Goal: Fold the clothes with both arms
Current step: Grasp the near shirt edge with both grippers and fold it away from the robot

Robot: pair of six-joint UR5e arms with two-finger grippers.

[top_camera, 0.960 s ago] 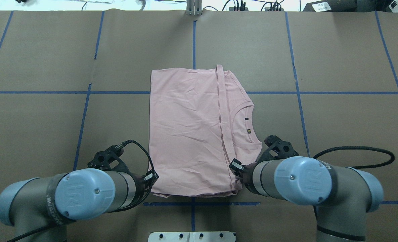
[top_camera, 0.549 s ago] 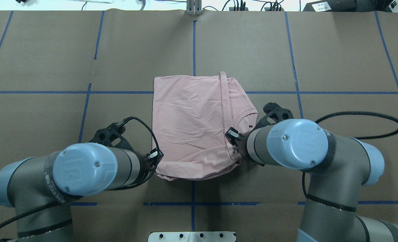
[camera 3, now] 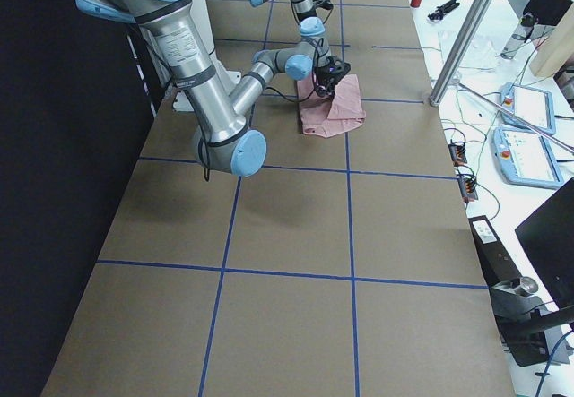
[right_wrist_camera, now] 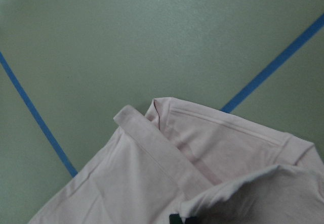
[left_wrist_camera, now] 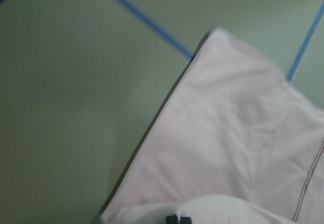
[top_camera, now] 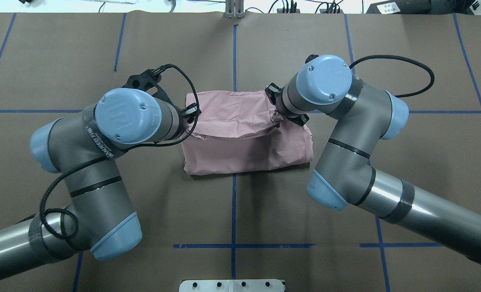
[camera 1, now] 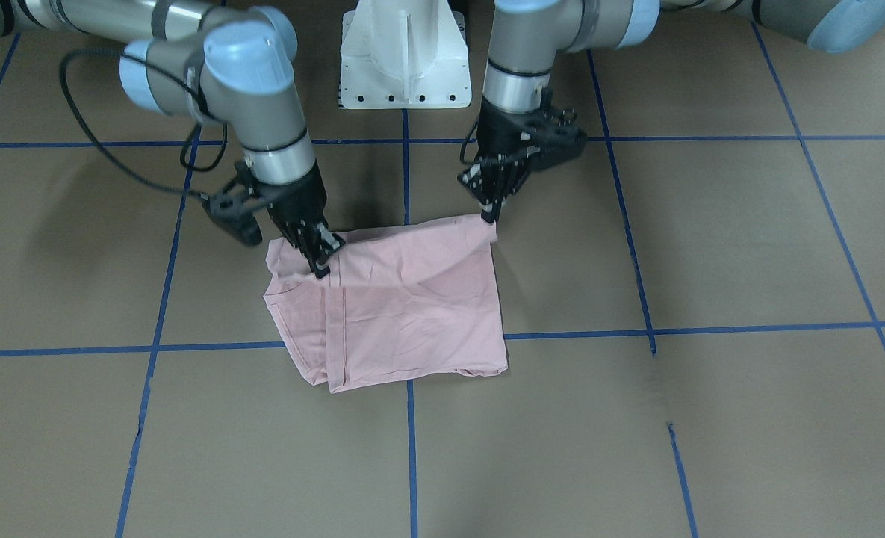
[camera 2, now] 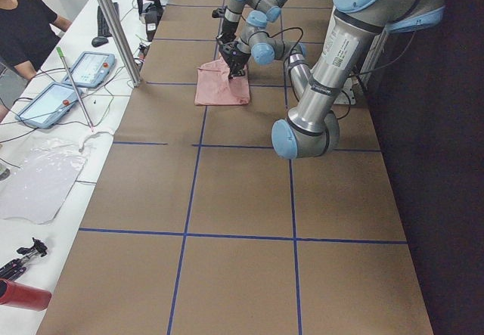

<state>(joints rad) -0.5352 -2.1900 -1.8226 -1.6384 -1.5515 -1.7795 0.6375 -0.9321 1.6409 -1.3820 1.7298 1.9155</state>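
The pale pink T-shirt (top_camera: 248,142) lies in the middle of the table, its near half lifted and doubled over toward the far edge. Its printed front is hidden. In the front-facing view the shirt (camera 1: 412,299) hangs between both grippers. My left gripper (camera 1: 490,214) is shut on one raised corner of the shirt. My right gripper (camera 1: 321,267) is shut on the other raised edge, near the collar side. In the overhead view both wrists cover the fingers. Both wrist views show pink cloth (left_wrist_camera: 228,148) (right_wrist_camera: 167,183) just below the fingertips.
The brown paper table top (top_camera: 61,61) carries blue tape grid lines (top_camera: 234,48). The white pedestal base (camera 1: 405,60) stands at the robot's side. A metal post (camera 2: 113,25), tablets (camera 2: 91,66) and a seated person (camera 2: 26,25) are at the far side table.
Both arms have moved away from the robot, carrying the shirt's near edge up and over toward its far edge. The shirt's footprint has shrunk to about half its length.
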